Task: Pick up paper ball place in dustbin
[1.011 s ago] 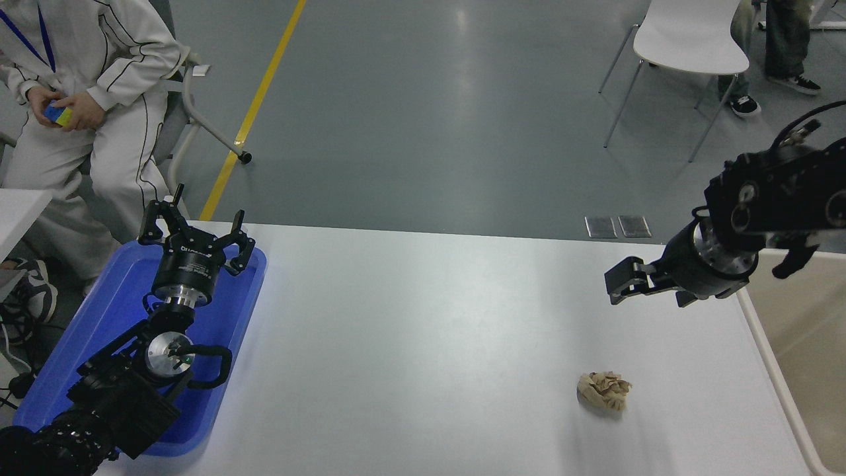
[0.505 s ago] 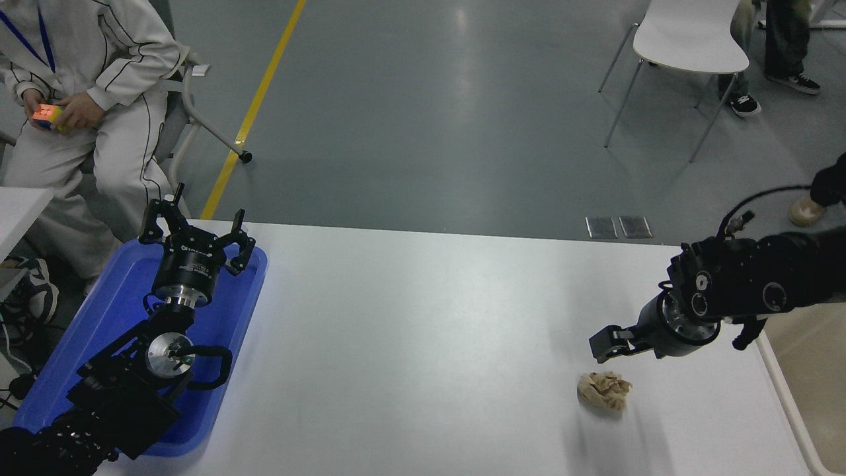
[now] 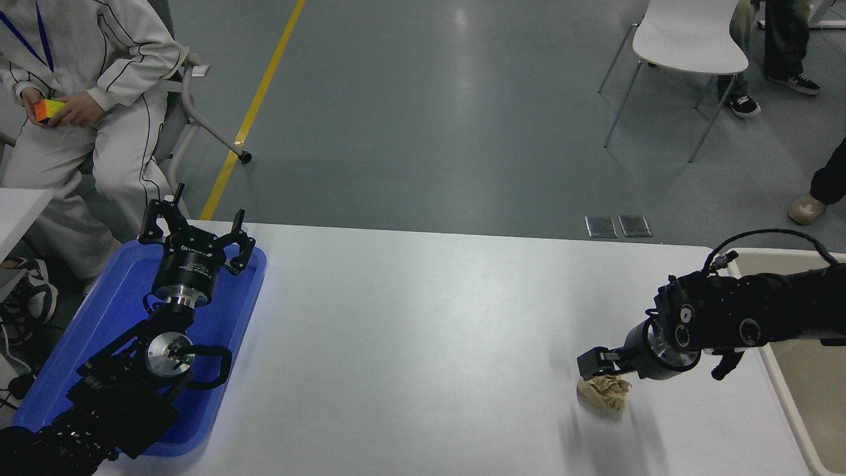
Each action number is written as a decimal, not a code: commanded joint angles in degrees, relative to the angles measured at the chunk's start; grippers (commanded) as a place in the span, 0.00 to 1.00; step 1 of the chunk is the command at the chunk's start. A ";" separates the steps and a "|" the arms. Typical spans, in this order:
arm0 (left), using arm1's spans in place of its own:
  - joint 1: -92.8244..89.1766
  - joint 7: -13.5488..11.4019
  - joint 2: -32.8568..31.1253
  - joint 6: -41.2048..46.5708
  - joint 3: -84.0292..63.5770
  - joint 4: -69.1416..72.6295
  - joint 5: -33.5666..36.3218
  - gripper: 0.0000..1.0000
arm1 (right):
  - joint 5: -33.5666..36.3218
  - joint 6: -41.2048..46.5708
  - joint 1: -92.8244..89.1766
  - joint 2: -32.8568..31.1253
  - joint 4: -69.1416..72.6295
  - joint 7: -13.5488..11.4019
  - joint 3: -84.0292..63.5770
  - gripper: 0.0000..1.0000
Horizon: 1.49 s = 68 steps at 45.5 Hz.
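The paper ball, a crumpled tan wad, lies on the white table at the front right. My right gripper reaches in from the right edge, pointing left and down. It hovers just above the ball's upper left side, open and holding nothing. The dustbin, cream-beige with a pale rim, stands at the table's right end, partly cut off by the picture edge, and my right arm crosses over it. My left gripper is parked open over the blue tray at the lower left.
The shallow blue tray lies at the table's left end under my left arm. A person in white sits at the far left holding a coloured cube. A white chair and other people's legs stand at the far right.
My right gripper has come down and towards the front from high over the table's right end, and now sits just above the paper ball. The ball and my left arm have not moved.
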 commanded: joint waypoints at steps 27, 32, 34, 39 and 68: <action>0.00 0.00 0.00 0.00 0.01 0.00 0.00 1.00 | -0.54 -5.05 -7.39 3.67 -6.26 0.00 0.87 0.97; 0.00 0.00 0.00 0.00 -0.07 0.00 0.00 1.00 | -0.71 -5.05 -7.74 3.67 -6.26 0.00 0.79 0.97; 0.00 0.00 0.00 0.00 0.01 0.00 0.00 1.00 | -0.71 -5.05 -7.74 3.76 -6.26 0.00 0.79 0.97; 0.00 0.00 0.00 0.00 0.01 -0.09 0.00 1.00 | -0.63 -5.05 -7.92 3.76 -6.26 0.00 0.79 0.90; 0.00 0.00 0.00 0.00 0.01 0.00 0.00 1.00 | 6.58 3.90 -5.46 1.83 -5.73 0.00 -0.88 0.00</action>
